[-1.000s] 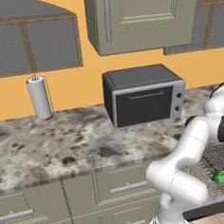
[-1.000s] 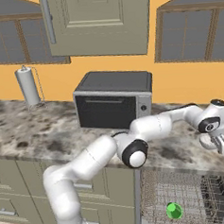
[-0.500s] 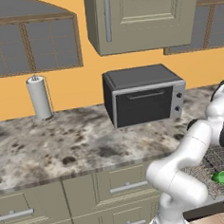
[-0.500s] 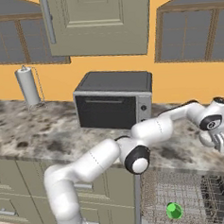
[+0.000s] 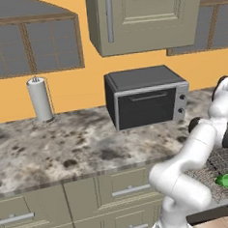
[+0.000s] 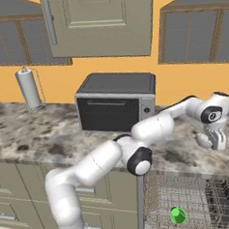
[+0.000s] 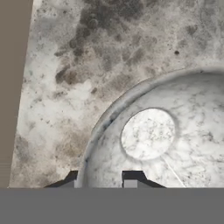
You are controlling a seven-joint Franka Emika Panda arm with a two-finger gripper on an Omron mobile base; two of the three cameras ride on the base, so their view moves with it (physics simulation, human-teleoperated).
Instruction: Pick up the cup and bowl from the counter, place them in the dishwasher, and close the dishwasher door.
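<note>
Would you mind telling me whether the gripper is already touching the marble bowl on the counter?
Cannot tell. In the hand view the gripper straddles the bowl's rim, one fingertip on each side, but neither contact nor gap shows plainly.

Over the last second I have swung my wrist further out along the counter [image 6: 187, 155], slightly to the left and a little higher in the right base view. It now hangs just above the marbled grey-white bowl [image 7: 166, 131], my fingertips [image 7: 132, 178] straddling its near rim with one inside and one outside. In the left base view my hand has slid nearly off the right edge.
</note>
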